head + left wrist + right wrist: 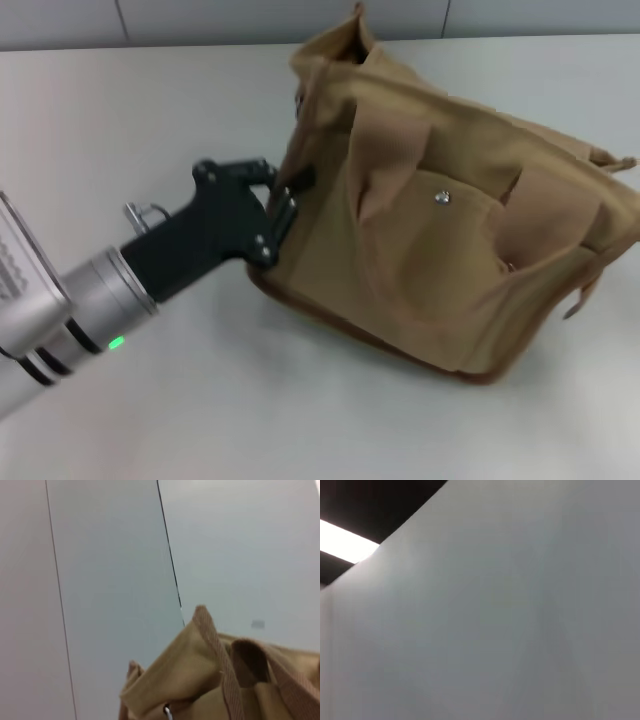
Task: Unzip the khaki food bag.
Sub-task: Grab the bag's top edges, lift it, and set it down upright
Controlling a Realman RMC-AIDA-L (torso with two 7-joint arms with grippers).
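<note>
The khaki food bag (440, 220) lies on the white table (150, 120), tipped so that its front face with the pocket looks up toward the head camera, and its top edge points away from the robot. The metal snap (443, 198) sits in the middle of this front face, between the two webbing handles (385, 150).

The left claw (290, 195) is at the bag's left end, touching the cloth near the upper corner. Its black fingers seem pressed close together against the fabric there, but I cannot tell if they really pinch the cloth or only push on it. The right claw is not seen in any view; its wrist camera shows only a plain grey surface, with a bright light and a dark area at the upper left.

I judge the bag to be soft and light: the canvas sags and folds, and the corner in the left wrist view (200, 675) stands up loosely. So it will probably slide or crumple when the zipper is pulled, and one claw should hold the end of the bag firm while the other draws the slider. The zipper itself is not visible from here. A small metal piece (167, 711) shows under the folded corner; it may be the zipper pull, which would be the right place to grip, but this is not sure.
</note>
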